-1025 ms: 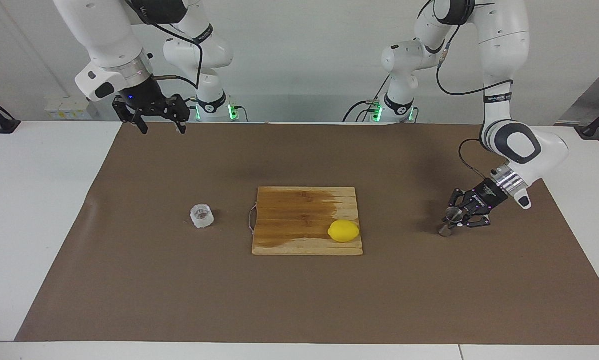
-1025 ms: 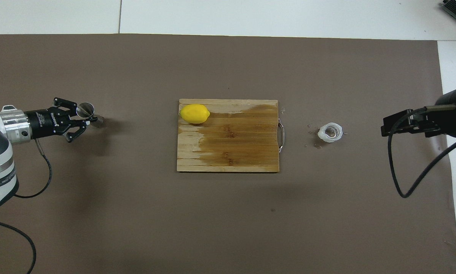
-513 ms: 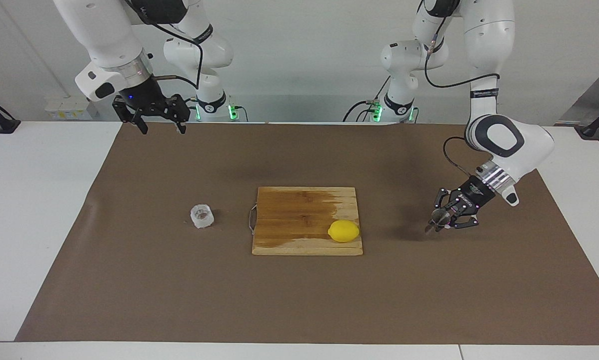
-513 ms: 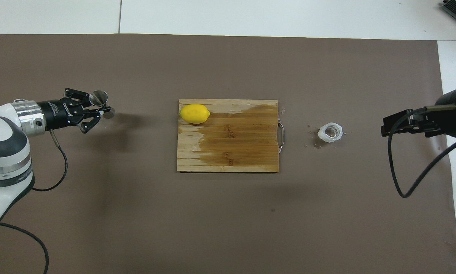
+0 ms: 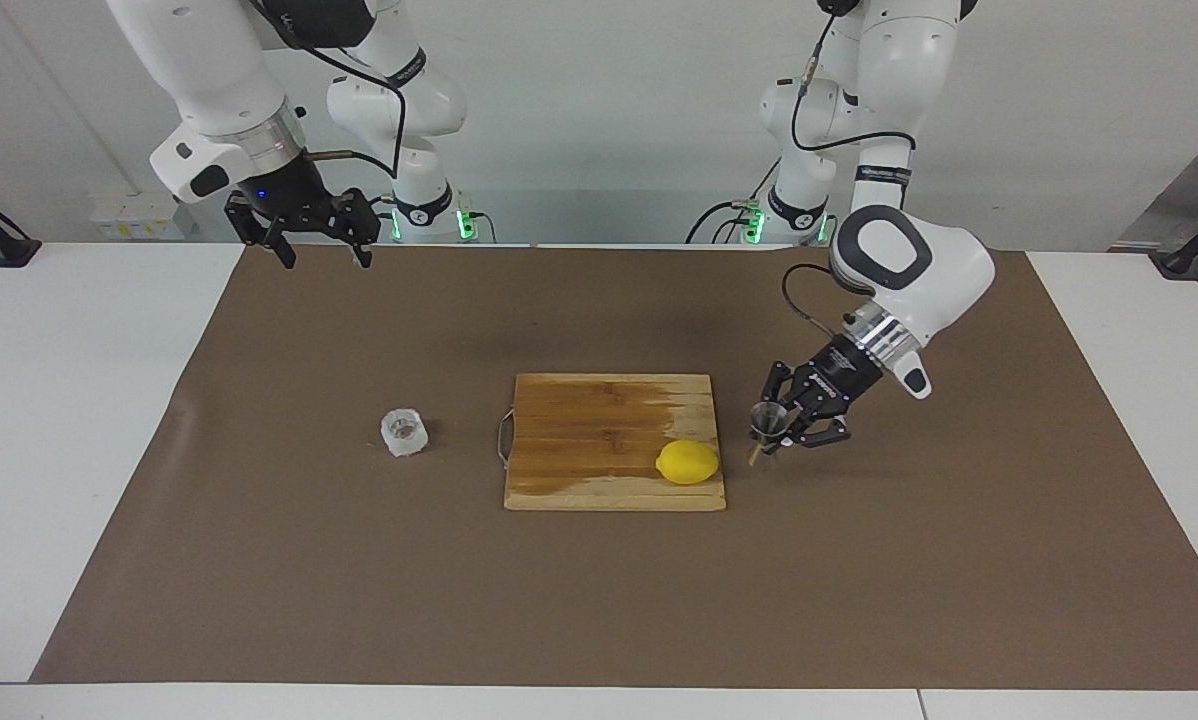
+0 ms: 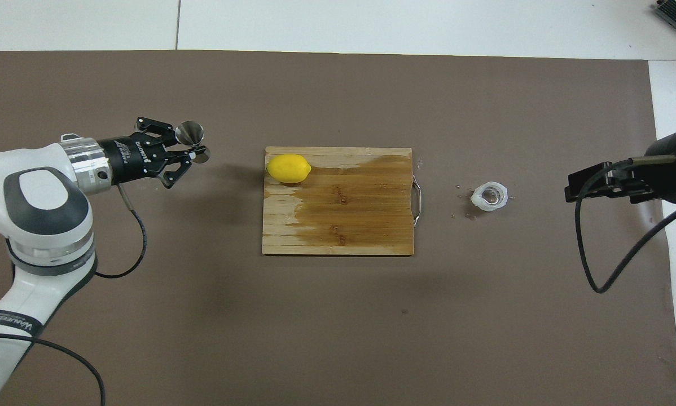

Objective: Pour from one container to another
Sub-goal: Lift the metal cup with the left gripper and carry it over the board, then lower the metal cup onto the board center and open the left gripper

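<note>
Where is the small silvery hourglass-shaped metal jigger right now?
The jigger is held in the left pincer, over the brown mat beside the wooden cutting board, close to the yellow lemon.

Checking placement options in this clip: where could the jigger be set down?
Bare brown mat lies between the cutting board and glass cup, and along the whole edge farthest from the robots. It is tight by the lemon, where the left hand holds the jigger.

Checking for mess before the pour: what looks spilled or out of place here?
The cutting board bears a large dark wet-looking patch, and small dark specks dot the mat beside the glass cup. The left gripper holds the jigger tilted over the mat.
</note>
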